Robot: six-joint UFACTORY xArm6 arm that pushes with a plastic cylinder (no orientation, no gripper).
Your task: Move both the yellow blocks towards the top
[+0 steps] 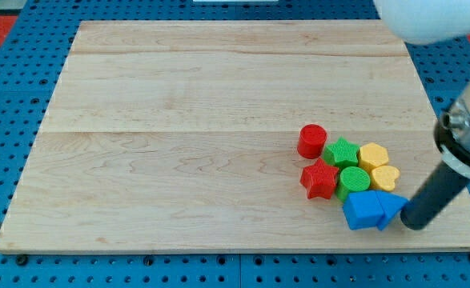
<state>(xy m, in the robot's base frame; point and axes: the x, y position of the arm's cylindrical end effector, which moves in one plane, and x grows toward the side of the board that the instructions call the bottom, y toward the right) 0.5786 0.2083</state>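
Tip (411, 223) of dark rod: bare, grips nothing, touching blue plastic blocks (371, 210) at cluster's bottom right. Yellow hexagon block (374, 155) & yellow heart block (386, 177) just above, w/ green cylinder (352, 180) alongside. Risk: pushing up shoves blues, greens along too.

All the blocks huddle at the board's (178, 120) lower right (touching one another), with the rod's tip (411, 223) just right of them.

Clustered red (312, 142), green (343, 152), blue blocks (363, 210)
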